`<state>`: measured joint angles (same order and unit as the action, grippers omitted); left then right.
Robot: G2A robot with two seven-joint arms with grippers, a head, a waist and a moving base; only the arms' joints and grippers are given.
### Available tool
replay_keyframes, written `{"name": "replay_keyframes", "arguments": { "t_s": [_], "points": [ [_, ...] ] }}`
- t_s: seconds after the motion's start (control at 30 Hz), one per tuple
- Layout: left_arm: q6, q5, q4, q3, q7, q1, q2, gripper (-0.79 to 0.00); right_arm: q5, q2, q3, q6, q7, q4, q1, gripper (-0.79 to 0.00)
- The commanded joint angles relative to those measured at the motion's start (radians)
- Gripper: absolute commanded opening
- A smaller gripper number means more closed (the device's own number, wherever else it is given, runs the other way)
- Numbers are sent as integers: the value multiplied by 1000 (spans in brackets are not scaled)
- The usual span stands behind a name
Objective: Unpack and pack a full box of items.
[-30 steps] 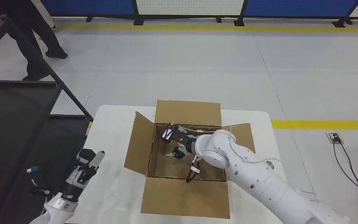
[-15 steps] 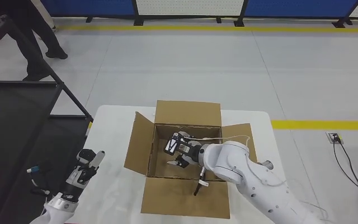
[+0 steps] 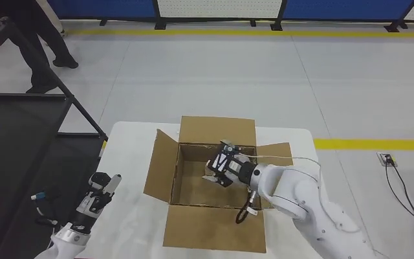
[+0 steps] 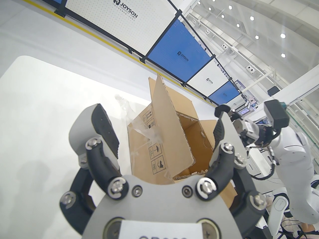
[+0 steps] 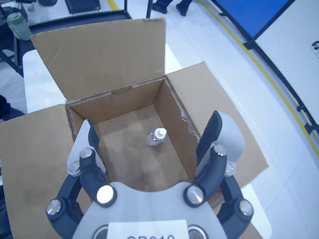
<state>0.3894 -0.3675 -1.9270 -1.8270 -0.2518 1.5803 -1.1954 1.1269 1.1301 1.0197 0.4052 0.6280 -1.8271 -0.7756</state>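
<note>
An open cardboard box (image 3: 194, 188) stands in the middle of the white table (image 3: 129, 149), all of its flaps folded outward. A small clear bottle (image 5: 155, 137) with a white cap rests on the box floor near one wall. My right gripper (image 5: 152, 129) hangs open above the box, well above the bottle and holding nothing. From above, the right gripper (image 3: 218, 169) is over the box's far right part. My left gripper (image 4: 160, 120) is open and empty beside the table's left front edge, aimed at the box (image 4: 164, 135). From above, the left gripper (image 3: 107, 182) is clear of the box.
A black metal rack (image 3: 32, 129) stands left of the table. A thin cable (image 3: 246, 210) dangles from the right arm over the box's right side. Clear tape scraps (image 4: 139, 125) cling to the box's left flap. Bare table lies left of the box.
The right gripper has moved from the box's far left interior toward the right wall and risen. The left arm has stayed still.
</note>
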Motion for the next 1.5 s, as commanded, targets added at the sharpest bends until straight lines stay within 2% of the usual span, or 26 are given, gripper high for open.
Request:
{"name": "replay_keyframes", "arguments": {
  "t_s": [0.0, 0.13, 0.23, 0.33, 0.43, 0.53, 0.7, 0.83, 1.2, 1.23, 1.27, 1.3, 1.33, 1.43, 1.47],
  "points": [
    [0, 0, 0, 0, 0, 0, 0, 0, 37, -27, 146, -13, 11, -111, -118, 0],
    [0, 0, 0, 0, 0, 0, 0, 0, 75, -63, 415, -65, 5, -278, -367, 0],
    [0, 0, 0, 0, 0, 0, 0, 0, 62, -75, 611, -103, -36, -325, -554, 0],
    [0, 0, 0, 0, 0, 0, 0, 0, 33, -77, 765, -117, -76, -299, -709, 0],
    [0, 0, 0, 0, 0, 0, 0, 0, -50, -82, 865, -46, -62, -176, -780, 0],
    [0, 0, 0, 0, 0, 0, 0, 0, -107, -90, 880, 44, 9, -54, -765, 0],
    [0, 0, 0, 0, 0, 0, 0, 0, -123, -99, 807, 142, 92, 96, -697, 0],
    [0, 0, 0, 0, 0, 0, 0, 0, -133, -100, 743, 140, 145, 189, -635, 0],
    [0, 0, 0, 0, 0, 0, 0, 0, -152, -107, 665, 172, 172, 348, -539, 0],
    [0, 0, 0, 0, 0, 0, 0, 0, -154, -108, 660, 173, 171, 355, -534, -40],
    [0, 0, 0, 0, 0, 0, 0, 0, -156, -108, 656, 176, 170, 361, -529, -139],
    [0, 0, 0, 0, 0, 0, 0, 0, -158, -109, 652, 177, 168, 366, -526, -305],
    [0, 0, 0, 0, 0, 0, 0, 0, -158, -109, 648, 177, 166, 370, -523, -431],
    [0, 0, 0, 0, 0, 0, 0, 0, -161, -111, 639, 177, 161, 382, -515, -554],
    [0, 0, 0, 0, 0, 0, 0, 0, -163, -112, 638, 179, 158, 385, -513, -566]
  ]
}}
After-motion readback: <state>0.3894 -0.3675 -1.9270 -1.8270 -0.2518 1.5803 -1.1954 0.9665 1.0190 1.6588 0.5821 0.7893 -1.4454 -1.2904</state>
